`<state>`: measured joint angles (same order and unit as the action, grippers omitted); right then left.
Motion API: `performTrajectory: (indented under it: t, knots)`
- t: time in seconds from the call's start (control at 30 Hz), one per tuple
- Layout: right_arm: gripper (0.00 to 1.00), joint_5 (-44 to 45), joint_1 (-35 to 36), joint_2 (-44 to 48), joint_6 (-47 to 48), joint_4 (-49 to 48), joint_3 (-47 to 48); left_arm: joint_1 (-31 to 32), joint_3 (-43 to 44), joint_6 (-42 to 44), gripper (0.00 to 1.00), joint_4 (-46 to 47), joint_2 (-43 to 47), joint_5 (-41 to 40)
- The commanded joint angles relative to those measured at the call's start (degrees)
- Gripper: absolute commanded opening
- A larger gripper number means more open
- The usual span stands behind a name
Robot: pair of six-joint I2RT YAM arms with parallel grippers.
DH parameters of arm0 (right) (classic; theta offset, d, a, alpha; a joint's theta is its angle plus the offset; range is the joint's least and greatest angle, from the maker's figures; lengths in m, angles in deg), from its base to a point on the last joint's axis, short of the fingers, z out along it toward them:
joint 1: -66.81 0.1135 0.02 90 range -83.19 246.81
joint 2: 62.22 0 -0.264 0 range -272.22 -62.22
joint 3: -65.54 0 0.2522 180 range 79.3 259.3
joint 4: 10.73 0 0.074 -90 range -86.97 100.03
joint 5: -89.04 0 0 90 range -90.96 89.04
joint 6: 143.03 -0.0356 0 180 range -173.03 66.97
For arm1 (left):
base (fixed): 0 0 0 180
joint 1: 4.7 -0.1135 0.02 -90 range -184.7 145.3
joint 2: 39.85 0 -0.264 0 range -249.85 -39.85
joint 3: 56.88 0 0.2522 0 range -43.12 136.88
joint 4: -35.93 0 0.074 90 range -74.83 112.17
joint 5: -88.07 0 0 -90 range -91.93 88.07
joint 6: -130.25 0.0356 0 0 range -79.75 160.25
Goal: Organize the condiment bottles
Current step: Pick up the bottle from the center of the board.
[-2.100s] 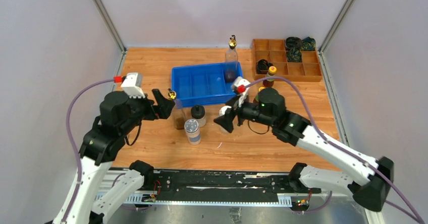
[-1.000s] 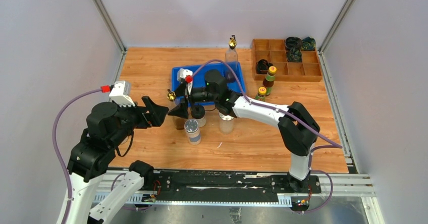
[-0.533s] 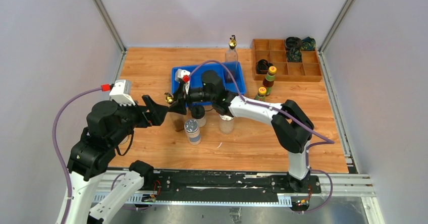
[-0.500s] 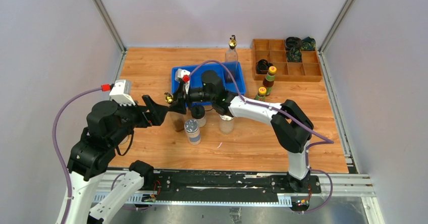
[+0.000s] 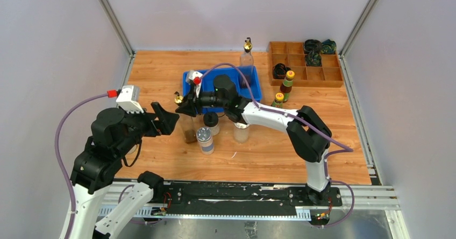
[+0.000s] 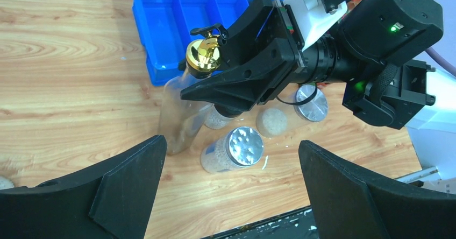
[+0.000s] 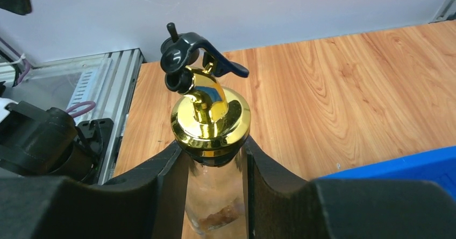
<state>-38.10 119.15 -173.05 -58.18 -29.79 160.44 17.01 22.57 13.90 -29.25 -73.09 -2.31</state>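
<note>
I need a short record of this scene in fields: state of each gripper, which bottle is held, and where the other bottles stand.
right gripper: shut on the near cruet, fingers either side of its neck below the gold cap
left gripper: open, empty, facing that cruet
near cruet off the table: cannot tell
close by: silver-lidded shaker, black-capped jar
far cruet: upright at the blue bin's far right end
right of the bin: sauce bottle, second sauce bottle, both upright

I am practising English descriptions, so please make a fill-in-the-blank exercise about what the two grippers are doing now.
The right gripper is shut on the neck of the cruet, just below its ____ spout.
The left gripper is ____ and holds nothing.
The divided bin behind the cruet is ____.
Missing: gold; open; blue.
</note>
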Motion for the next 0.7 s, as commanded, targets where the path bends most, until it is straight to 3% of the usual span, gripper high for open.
performTrajectory:
  t: [0.0, 0.67]
  knots:
    - [0.15, 4.65, -0.28, 0.91, 1.05, 3.70, 1.66, 0.35, 2.61, 1.26, 1.00, -1.06, 1.11, -1.05]
    - [0.07, 14.67, -0.29, 2.36, 4.60, 18.86, 21.46, 0.35, 3.33, 1.56, 1.00, -1.05, 1.88, -2.43]
